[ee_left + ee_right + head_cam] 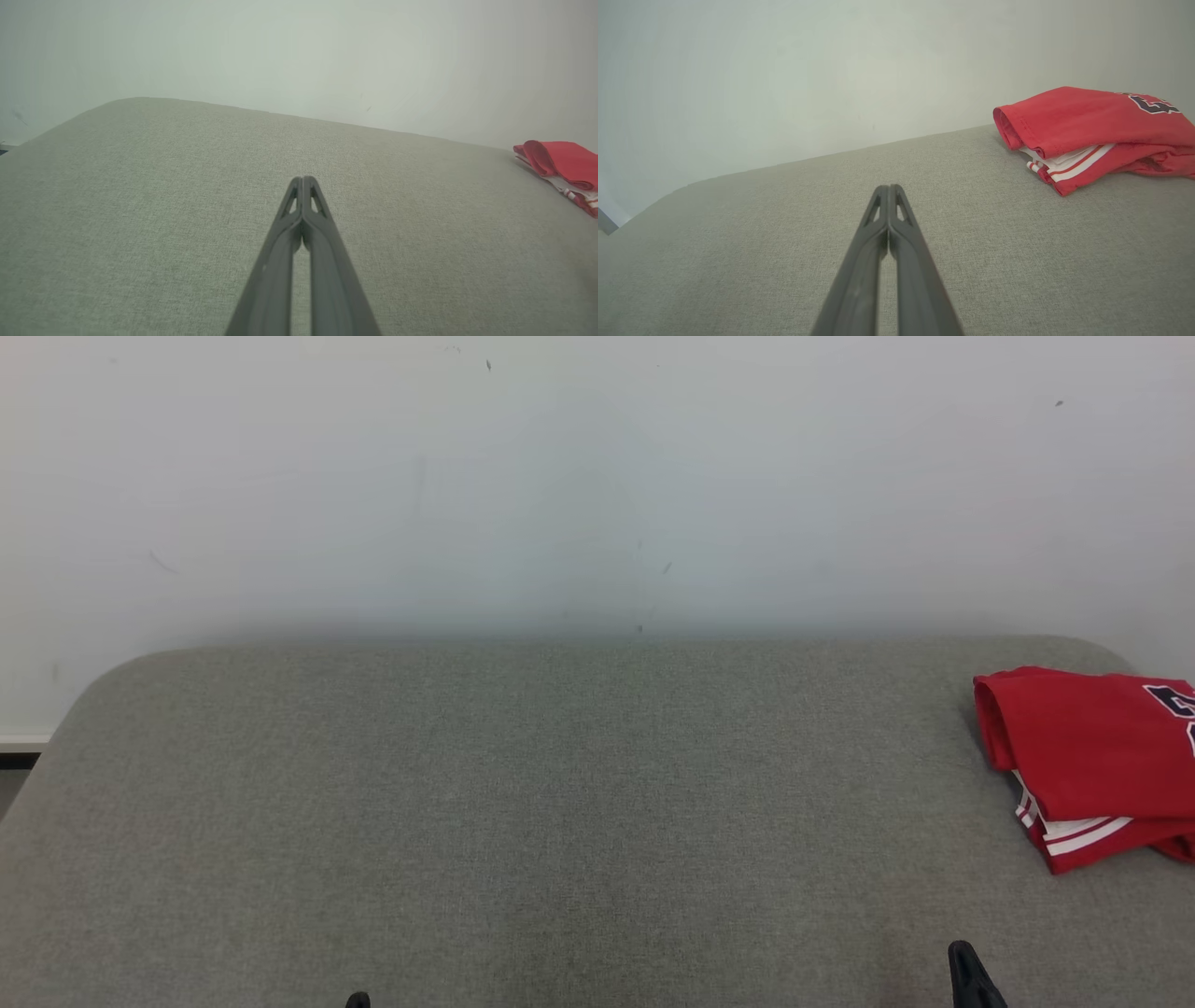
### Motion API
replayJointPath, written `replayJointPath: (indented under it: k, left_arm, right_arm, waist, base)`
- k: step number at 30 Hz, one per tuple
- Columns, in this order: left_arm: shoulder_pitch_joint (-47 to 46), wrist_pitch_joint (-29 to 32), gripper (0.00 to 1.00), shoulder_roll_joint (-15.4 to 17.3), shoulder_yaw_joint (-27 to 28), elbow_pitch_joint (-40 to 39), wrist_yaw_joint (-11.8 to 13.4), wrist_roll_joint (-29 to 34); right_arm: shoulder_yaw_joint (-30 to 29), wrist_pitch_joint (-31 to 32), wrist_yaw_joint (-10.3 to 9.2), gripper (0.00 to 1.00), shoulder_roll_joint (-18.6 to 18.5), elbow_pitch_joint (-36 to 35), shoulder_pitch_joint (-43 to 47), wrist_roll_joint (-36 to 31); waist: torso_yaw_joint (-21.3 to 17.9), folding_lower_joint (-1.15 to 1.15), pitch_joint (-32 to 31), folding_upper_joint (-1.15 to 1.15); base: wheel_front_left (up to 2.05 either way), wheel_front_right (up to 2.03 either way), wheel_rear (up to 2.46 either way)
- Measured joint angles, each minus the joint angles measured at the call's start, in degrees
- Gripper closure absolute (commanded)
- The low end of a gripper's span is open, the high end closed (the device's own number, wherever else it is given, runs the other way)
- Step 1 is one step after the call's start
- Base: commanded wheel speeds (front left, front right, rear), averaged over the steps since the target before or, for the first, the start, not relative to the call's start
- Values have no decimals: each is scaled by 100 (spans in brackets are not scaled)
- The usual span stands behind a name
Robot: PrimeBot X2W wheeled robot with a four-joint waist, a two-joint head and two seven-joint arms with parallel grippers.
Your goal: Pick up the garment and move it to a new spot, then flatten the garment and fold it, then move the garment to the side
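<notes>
The garment (1092,756) is a red jersey with white stripes and dark lettering, lying folded at the far right of the grey padded surface (560,803). It also shows in the left wrist view as the garment (560,163) and in the right wrist view as the garment (1092,130). My left gripper (303,179) is shut with nothing between its fingers, above bare fabric well left of the garment. My right gripper (888,187) is also shut and empty, short of the garment and to its left. In the head view the right gripper (966,966) and the left gripper's tip (358,1001) sit at the bottom edge.
A pale wall (597,476) rises directly behind the padded surface. The surface has rounded far corners, and a strip of floor (14,775) shows past its left edge.
</notes>
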Motion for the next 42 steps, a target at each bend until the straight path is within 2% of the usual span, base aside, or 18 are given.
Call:
replayJointPath:
  k: [16,42]
  left_arm:
    - [-313,260,100,49,105,121,-79,-1752]
    - [-740,599,100,101,265,254,-152,-3901]
  right_arm:
    - [-78,404,0,100,-31,241,-455,1681]
    - [-243,971,0,100,-53,545,-1012,3738]
  waist:
    - [-18,0,78,0]
    - [-45,0,200,0]
  base:
    - [0,0,0]
    - [0,0,0]
